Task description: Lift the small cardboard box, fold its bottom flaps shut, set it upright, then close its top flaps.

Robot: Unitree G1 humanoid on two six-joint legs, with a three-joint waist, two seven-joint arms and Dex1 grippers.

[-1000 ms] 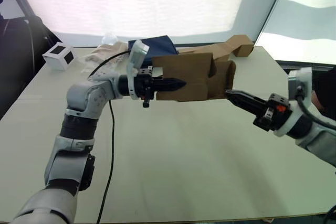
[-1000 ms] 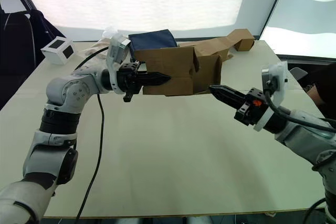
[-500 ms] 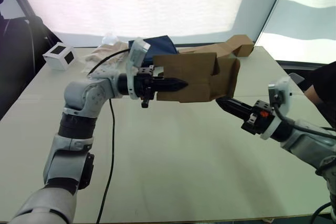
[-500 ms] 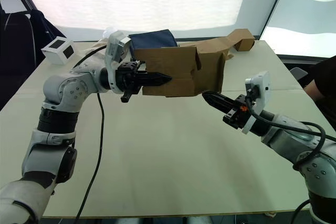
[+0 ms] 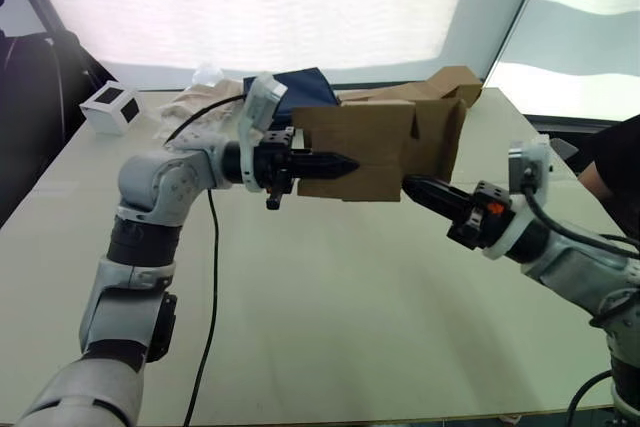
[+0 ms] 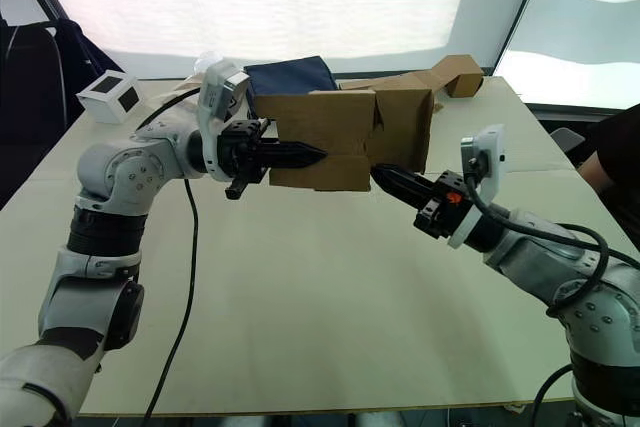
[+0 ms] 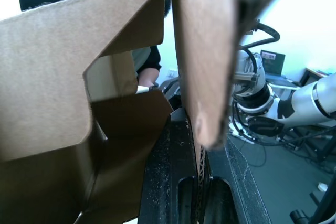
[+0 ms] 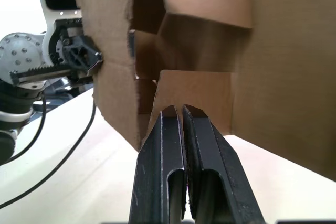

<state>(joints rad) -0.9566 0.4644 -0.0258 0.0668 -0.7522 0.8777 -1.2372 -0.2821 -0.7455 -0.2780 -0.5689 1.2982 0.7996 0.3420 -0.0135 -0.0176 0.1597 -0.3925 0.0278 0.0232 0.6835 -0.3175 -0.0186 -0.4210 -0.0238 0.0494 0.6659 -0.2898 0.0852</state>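
Holding the small cardboard box (image 5: 378, 150) clear of the tabletop (image 5: 330, 317), the left pincer (image 5: 342, 162) has its two black fingers pressed together on a side panel of the box, the tips lying flat against the brown cardboard near the box's lower edge. The box hangs on its side between the two arms, its open end with short flaps turned toward the right arm. The right pincer (image 5: 412, 185) has its fingers pressed together, with nothing visibly between them, and its tips touch the lower corner of that flapped end; in the right wrist view the closed tips (image 8: 181, 113) rest against a bottom flap, with other flaps standing partly open just beyond them. In the left wrist view the panel gripped by the left pincer runs edge-on away from the fingers, and the box's inner flaps (image 7: 123, 119) show beside it. Beyond the box from both pincers lies a longer, folded brown cardboard piece (image 5: 450, 80), with a dark blue cloth (image 5: 300, 85) near it. Well beyond the left arm's elbow sits a white cube with black squares (image 5: 112, 106). A black cable (image 5: 211, 277) trails across the tabletop beneath the left arm.
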